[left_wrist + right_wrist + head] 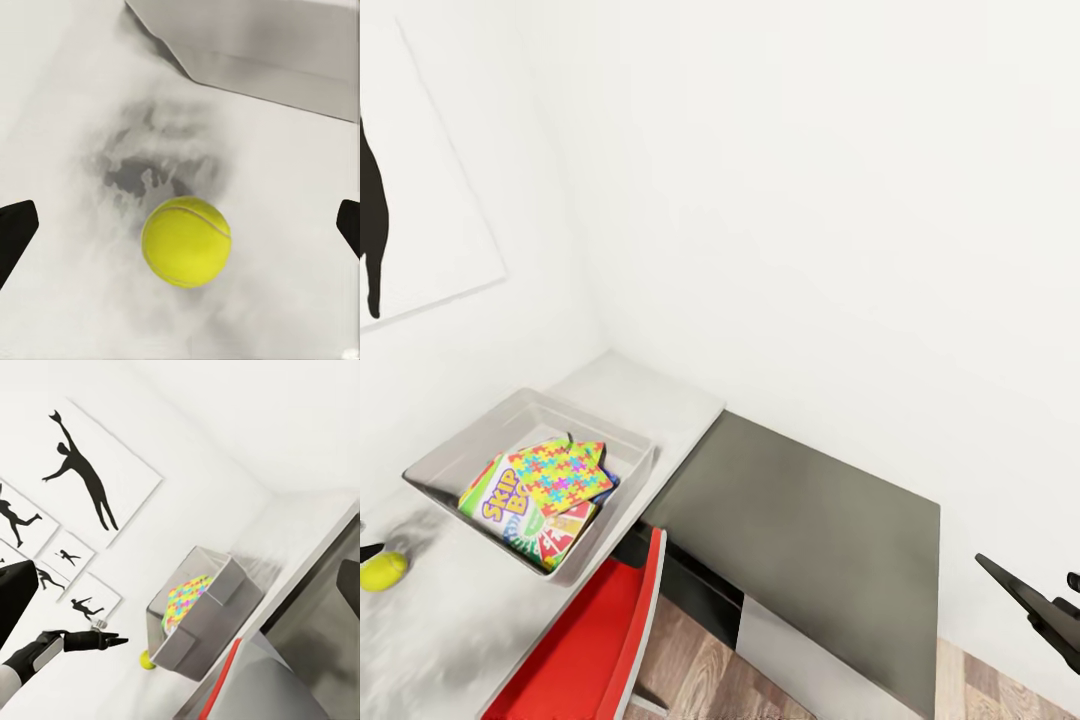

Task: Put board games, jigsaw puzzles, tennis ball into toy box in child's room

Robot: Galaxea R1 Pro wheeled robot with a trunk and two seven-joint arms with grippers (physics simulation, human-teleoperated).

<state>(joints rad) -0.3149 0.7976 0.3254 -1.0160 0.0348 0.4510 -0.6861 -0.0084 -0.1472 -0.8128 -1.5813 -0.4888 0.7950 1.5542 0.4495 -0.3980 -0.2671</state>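
Your left hand [180, 225] hangs over the tabletop [450, 640], spread wide, its fingers either side of the ball [186, 241] without touching it. The ball sits on the tabletop just beside the toy box [435, 460], which holds the SKIP-BO box [510, 505] with a puzzle [563, 474] on top. Your right hand [180, 585] is raised over the dark cabinet [810, 530], spread wide and empty, pointing toward the box.

the only words that can be read are "skip bo", in yellow letters on the green, white and red game box [510, 505] lying in the grey toy box [450, 450] on the left; its smaller print is too small to read.
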